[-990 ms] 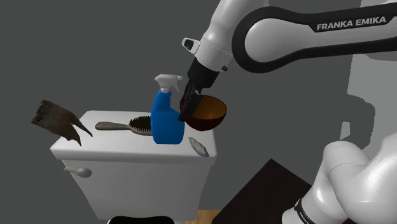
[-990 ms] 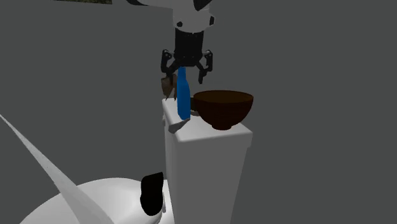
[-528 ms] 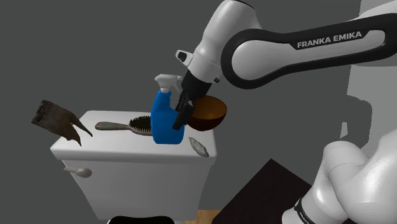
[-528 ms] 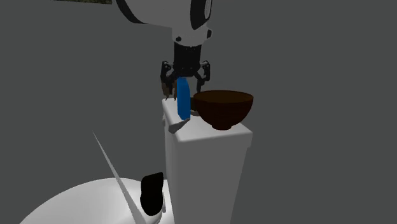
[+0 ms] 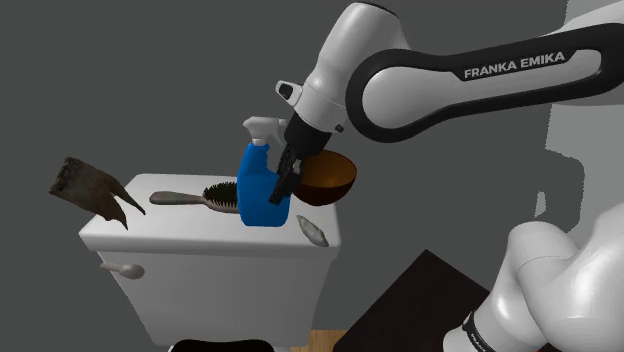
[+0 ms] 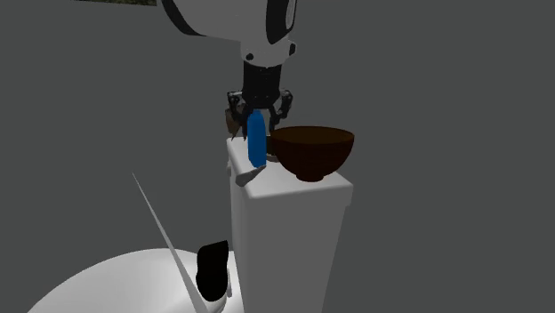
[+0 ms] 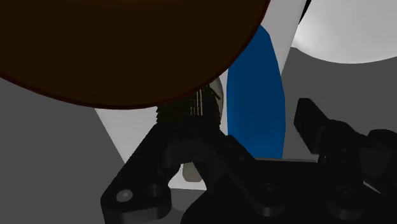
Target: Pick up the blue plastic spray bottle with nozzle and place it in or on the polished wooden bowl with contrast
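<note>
Blue spray bottle (image 5: 262,190) upright on the toilet tank (image 5: 180,228), just beside the brown bowl (image 5: 330,177); gripper (image 6: 257,117) straddles it, fingers (image 7: 312,121) narrow, thin gaps showing, nothing clasped; grasp, lift and placement apparently remain.

Blue spray bottle (image 5: 260,195) with white nozzle stands upright just beside the dark brown bowl (image 5: 335,178).

FRANKA EMIKA, lettering on the arm (image 5: 470,75)
</note>
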{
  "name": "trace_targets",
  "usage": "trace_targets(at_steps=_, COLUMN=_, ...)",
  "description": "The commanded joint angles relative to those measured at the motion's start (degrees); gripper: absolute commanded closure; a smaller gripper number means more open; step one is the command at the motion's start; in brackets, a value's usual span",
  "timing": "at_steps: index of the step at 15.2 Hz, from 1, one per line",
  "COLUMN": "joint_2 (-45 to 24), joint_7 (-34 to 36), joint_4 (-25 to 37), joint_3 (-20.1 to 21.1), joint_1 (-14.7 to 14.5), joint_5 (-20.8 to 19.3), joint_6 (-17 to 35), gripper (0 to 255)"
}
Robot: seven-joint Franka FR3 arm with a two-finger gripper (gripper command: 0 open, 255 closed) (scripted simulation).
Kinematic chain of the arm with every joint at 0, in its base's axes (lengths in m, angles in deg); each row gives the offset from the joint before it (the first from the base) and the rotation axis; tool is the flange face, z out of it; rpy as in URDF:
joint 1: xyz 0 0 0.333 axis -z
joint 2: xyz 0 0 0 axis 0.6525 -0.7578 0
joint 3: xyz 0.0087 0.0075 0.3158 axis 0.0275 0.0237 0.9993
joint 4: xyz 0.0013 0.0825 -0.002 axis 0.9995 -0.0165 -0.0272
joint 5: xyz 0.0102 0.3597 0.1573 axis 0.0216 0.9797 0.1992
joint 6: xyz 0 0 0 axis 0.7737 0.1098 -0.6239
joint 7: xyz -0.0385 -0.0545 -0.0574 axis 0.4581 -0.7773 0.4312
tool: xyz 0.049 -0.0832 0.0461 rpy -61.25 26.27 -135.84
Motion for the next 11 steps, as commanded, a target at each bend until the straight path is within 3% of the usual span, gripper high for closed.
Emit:
trace_targets(at_steps=1, joint_2=0.00, joint_7=0.00, joint_4=0.00, joint_3=0.00, joint_1=0.00, joint_5=0.00, joint_6=0.00, gripper=255)
trace_targets(at_steps=11, joint_2=0.25, joint_7=0.27, joint_4=1.31, joint_3=-0.03, joint_1=0.09, joint_5=-0.21, joint_6=-1.54, gripper=255)
